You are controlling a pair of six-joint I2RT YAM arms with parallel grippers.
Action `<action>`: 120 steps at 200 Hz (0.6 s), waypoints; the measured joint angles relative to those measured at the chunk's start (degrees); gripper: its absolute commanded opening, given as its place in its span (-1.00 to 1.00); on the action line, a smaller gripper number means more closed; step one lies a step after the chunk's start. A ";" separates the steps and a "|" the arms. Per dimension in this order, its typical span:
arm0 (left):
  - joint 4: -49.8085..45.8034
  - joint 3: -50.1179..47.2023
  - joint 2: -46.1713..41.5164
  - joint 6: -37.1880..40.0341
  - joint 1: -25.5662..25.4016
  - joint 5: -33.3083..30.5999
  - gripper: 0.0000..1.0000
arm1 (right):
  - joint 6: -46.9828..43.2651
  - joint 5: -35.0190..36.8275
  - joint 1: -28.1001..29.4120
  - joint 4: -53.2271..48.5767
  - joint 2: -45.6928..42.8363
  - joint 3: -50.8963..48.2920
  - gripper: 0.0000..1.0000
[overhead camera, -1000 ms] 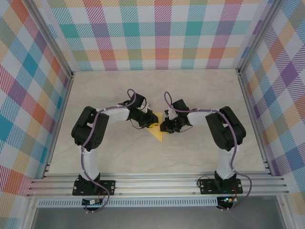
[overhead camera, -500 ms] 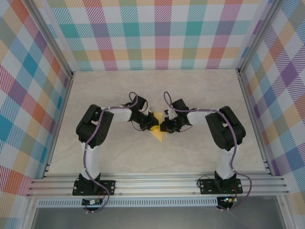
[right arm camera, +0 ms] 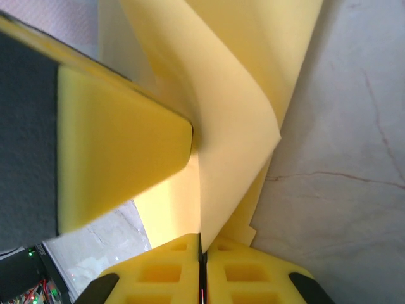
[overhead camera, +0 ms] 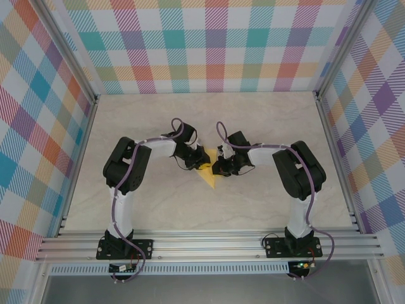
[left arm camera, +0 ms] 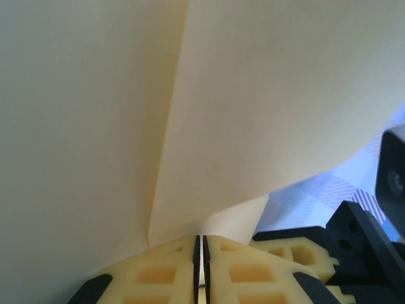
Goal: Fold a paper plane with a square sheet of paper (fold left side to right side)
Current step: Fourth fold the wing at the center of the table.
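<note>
The yellow sheet of paper is lying creased and partly folded near the middle of the marble-patterned table, showing in the top view as a narrow wedge with its sharp tip pointing toward 5 o'clock. Its upper part is passing under the two gripper heads and is hidden there. The left gripper is sitting at about 11 o'clock from the visible wedge, and the right gripper at about 2 o'clock, the two heads standing just beside each other over the paper. In the left wrist view the sheet of paper is rising as two pale panels meeting at a crease that runs from 12 o'clock down toward 6 o'clock. The left gripper is showing its foam pads pressed together with only a hairline slit between them, and the paper's lower edge is passing beyond the fingertips, so it is not pinching the sheet. In the right wrist view the sheet of paper is curling upward in overlapping layers, one edge lifting off the table at 3 o'clock. The right gripper is closing pad to pad on a layer of the paper. A large yellow pad on a black backing is pressing against the sheet from 9 o'clock.
</note>
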 measured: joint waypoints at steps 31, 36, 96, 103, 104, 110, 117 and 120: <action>-2.45 3.28 1.81 0.66 0.98 0.13 -0.73 | -0.22 0.26 0.20 0.57 0.04 0.02 -0.85; -2.71 3.67 2.01 0.72 1.09 0.26 -0.73 | -0.22 0.39 0.24 0.72 0.04 0.02 -0.85; -3.21 6.58 2.95 3.82 5.64 -2.62 -0.61 | -0.39 0.48 0.28 0.81 0.04 0.02 -0.85; -2.80 6.45 2.75 4.11 5.99 -2.93 -0.61 | -0.39 0.48 0.28 0.83 0.04 0.02 -0.85; -2.75 6.45 2.73 4.15 6.01 -3.02 -0.61 | -0.39 0.48 0.28 0.83 0.04 0.02 -0.85; -2.08 5.99 2.34 4.42 6.14 -3.30 -0.60 | -0.39 0.48 0.28 0.83 0.04 0.02 -0.85; -1.40 5.22 1.60 4.70 6.34 -3.58 -0.60 | -0.39 0.48 0.28 0.83 0.04 0.02 -0.85; -1.07 4.74 1.16 4.72 6.38 -3.61 -0.60 | -0.39 0.48 0.28 0.83 0.04 0.02 -0.85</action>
